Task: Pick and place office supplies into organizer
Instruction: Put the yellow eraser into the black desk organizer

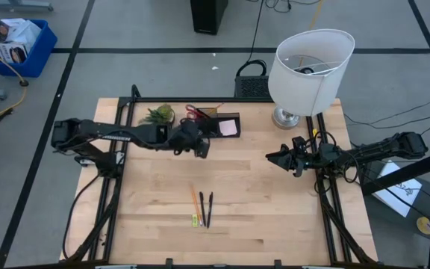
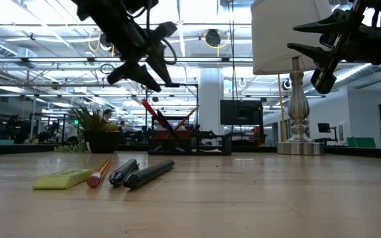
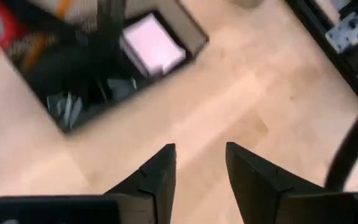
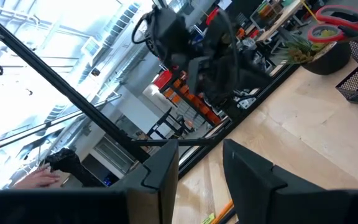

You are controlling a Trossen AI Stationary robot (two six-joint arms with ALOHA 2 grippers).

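The dark organizer (image 1: 220,124) stands near the table's far edge. It holds a pink sticky-note pad (image 1: 228,128) and red-handled scissors (image 1: 195,112), which stick up from its cup end (image 2: 166,120). My left gripper (image 1: 201,146) hovers open just near of the organizer, with nothing between its fingers (image 3: 199,171). The organizer (image 3: 98,68) and the pad (image 3: 153,50) show below it. An orange pencil (image 1: 195,200), two black pens (image 1: 205,208) and a yellow-green piece (image 1: 195,220) lie flat on the table's near middle. My right gripper (image 1: 273,157) hangs open and empty at the right (image 4: 201,165).
A white-shaded lamp (image 1: 309,69) stands at the far right corner, and a small potted plant (image 1: 157,114) sits left of the organizer. Bare wood lies between the organizer and the pens. In the low view the pens (image 2: 141,173) and the pencil (image 2: 100,173) lie close together.
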